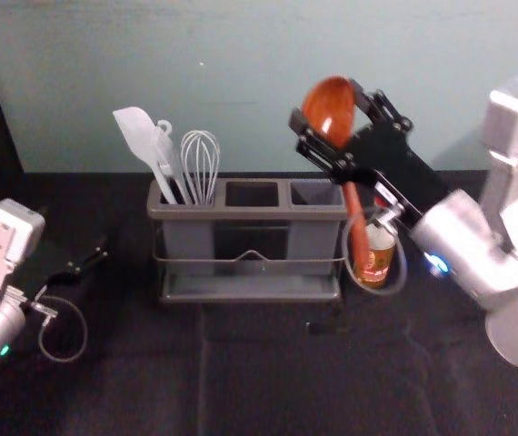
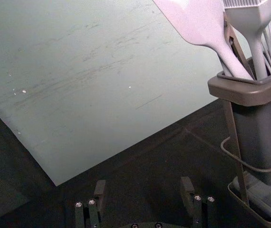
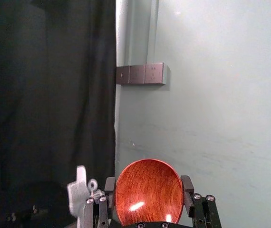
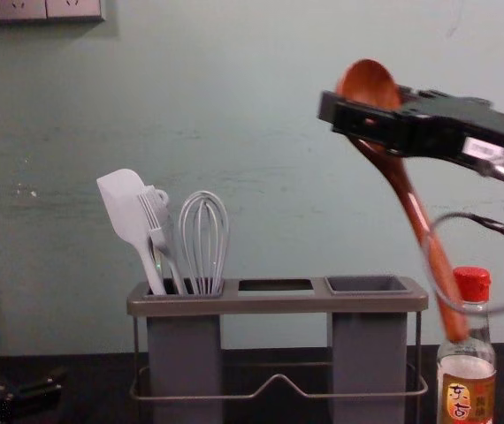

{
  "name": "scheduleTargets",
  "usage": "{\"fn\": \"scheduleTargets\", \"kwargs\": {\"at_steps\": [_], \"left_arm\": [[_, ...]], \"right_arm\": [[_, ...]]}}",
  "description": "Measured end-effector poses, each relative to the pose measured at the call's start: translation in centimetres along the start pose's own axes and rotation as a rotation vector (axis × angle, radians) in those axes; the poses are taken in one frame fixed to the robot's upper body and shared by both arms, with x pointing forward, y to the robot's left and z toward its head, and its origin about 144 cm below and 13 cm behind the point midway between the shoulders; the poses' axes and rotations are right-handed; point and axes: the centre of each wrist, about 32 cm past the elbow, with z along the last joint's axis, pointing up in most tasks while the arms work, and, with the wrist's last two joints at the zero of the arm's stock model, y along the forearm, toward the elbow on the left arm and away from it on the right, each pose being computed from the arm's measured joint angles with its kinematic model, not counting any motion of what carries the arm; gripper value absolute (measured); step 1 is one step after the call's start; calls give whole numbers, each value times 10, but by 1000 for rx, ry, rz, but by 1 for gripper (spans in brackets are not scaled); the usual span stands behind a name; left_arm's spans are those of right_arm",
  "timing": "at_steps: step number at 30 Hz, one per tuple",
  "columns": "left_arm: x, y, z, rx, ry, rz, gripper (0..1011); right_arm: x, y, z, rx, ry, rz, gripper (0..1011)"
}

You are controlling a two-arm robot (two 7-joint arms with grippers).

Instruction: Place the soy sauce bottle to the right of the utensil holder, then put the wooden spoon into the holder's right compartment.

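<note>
"Findings, left to right?"

"Left gripper (image 2: pixel 143 184) idle beside the holder (image 4: pixel 278 305), jaws wide, empty. Right compartment (image 4: pixel 367 358) unfilled."

"Beyond?"

"Spoon step underway: right gripper (image 1: pixel 329 105), raised, jaws closed around wooden spoon (image 4: pixel 416 212); handle needs shifting left, then lowering. Soy sauce bottle (image 4: pixel 468 389) stands right, compliant."

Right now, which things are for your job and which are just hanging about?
For the job:
- wooden spoon, in the right pincer
- utensil holder
- soy sauce bottle, right of the holder

Just there:
- spatula, brush and whisk, in the holder's left compartment
- left pincer, idle at the left
</note>
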Motion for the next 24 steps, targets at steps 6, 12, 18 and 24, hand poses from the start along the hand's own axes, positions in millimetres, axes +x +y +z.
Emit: {"fn": "scheduleTargets", "kwargs": {"at_steps": [6,12,18,24], "left_arm": [[0,0,0,0,0,0,1011],[0,0,0,0,0,0,1011],[0,0,0,0,0,0,1012],[0,0,0,0,0,0,1011]], "right_arm": [[13,39,-5,34,13,19,837],[18,65,-6,84,35,20,837],[21,85,-15,117,39,-2,838],[20,87,-41,149,18,-27,838]]}}
